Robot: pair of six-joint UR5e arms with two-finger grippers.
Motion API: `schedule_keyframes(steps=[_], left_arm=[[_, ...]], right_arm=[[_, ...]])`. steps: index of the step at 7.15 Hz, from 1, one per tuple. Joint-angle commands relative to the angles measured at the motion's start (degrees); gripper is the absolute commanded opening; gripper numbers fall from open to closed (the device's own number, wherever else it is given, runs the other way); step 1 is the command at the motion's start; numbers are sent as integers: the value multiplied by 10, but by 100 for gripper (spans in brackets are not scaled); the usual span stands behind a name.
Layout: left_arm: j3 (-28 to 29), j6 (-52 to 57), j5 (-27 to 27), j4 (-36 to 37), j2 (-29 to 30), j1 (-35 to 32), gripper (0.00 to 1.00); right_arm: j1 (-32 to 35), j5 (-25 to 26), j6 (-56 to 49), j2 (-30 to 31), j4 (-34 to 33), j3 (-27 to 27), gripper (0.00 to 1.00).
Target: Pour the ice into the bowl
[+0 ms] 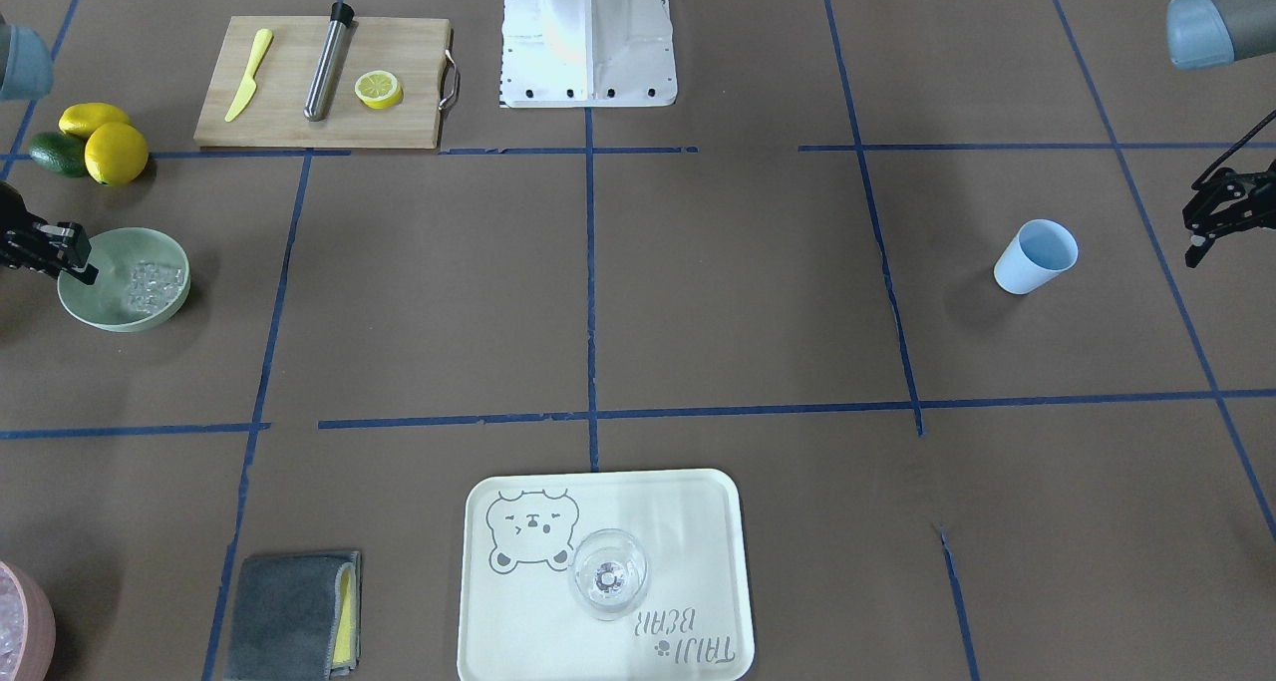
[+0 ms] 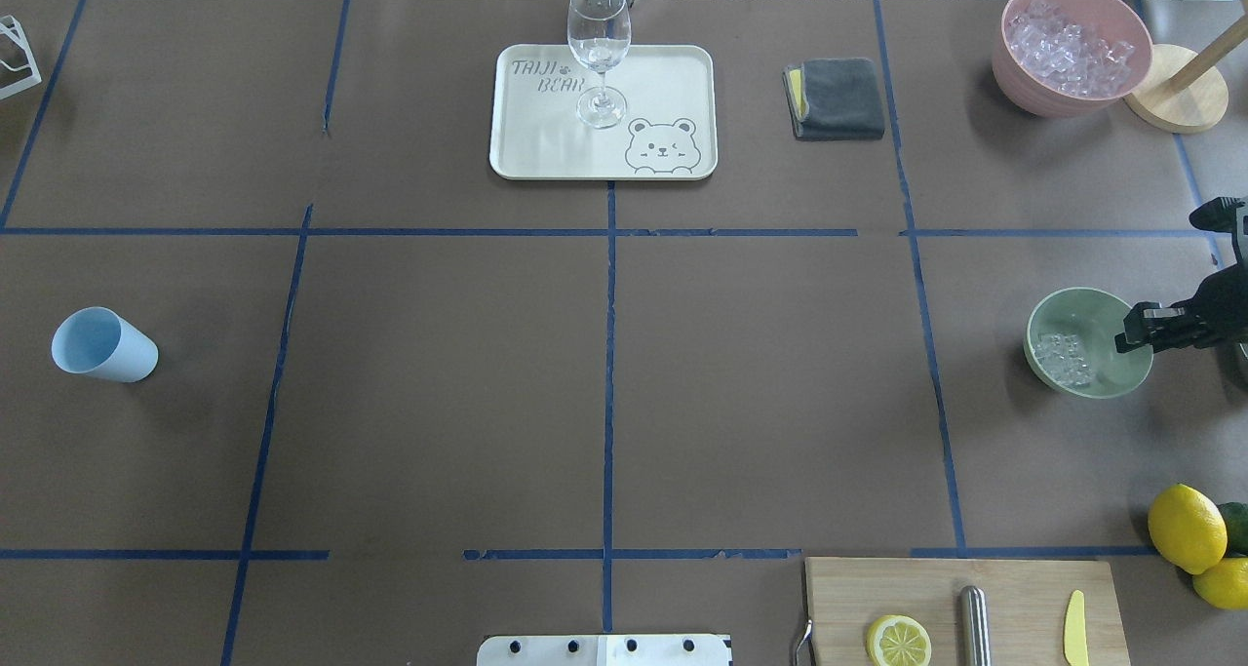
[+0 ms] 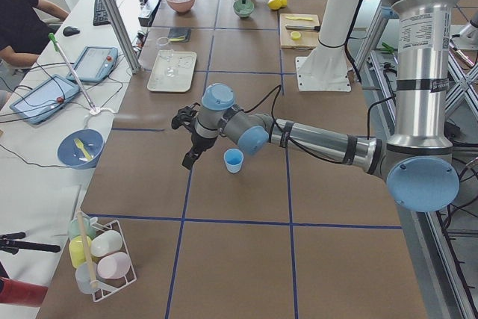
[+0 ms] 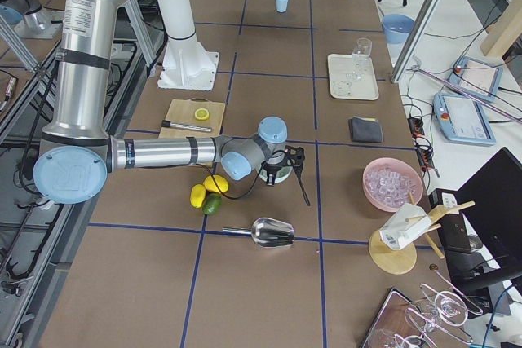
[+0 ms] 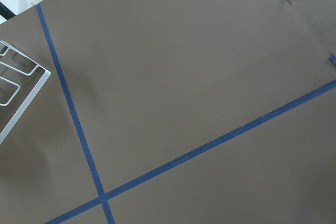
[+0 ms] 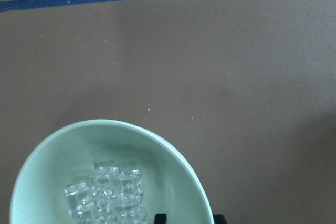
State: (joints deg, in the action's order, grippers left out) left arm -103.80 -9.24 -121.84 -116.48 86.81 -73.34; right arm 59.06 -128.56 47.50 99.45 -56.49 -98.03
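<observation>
The pale mint-green bowl point(image 1: 118, 254) stands near the table's end on my right side. It also shows in the overhead view point(image 2: 1087, 310) and the right wrist view point(image 6: 68, 150). The ice point(image 1: 150, 284), several small clear cubes, lies inside it point(image 2: 1061, 354) point(image 6: 105, 195). My right gripper point(image 1: 80, 262) point(image 2: 1136, 333) point(image 6: 189, 217) straddles the bowl's outer rim and is opening. The light blue cup point(image 1: 1037, 255) point(image 2: 102, 344) stands empty at the opposite end. My left gripper point(image 1: 1193, 237) point(image 3: 183, 143) hangs open and empty beside the cup, apart from it.
A cutting board point(image 1: 399, 123) holds a lemon half, a yellow knife and a steel rod. Lemons and a green fruit point(image 1: 90, 143) lie close to the bowl. A tray point(image 1: 698, 521) holds a clear glass point(image 1: 608, 573). A grey cloth point(image 1: 289, 616) and a pink container point(image 2: 1068, 47) sit at the far edge.
</observation>
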Motion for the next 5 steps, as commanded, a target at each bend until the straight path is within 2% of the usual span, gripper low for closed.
schedule_keyframes(steps=[1,2,4,5], left_arm=[[2,2,3,-2,-1,0,100],[1,3,4,-1,-2,0,100],[-3,5,3,7,-4,-5,100],[-11,6,0,72,5,-33,100]], right_arm=[[24,13,-18,2,-8,-1,100],[41,14,-72,3,-28,-2,100],[155,16,-308,-1,-125,-6,100],[196,15,-392,-7,-182,-4,100]])
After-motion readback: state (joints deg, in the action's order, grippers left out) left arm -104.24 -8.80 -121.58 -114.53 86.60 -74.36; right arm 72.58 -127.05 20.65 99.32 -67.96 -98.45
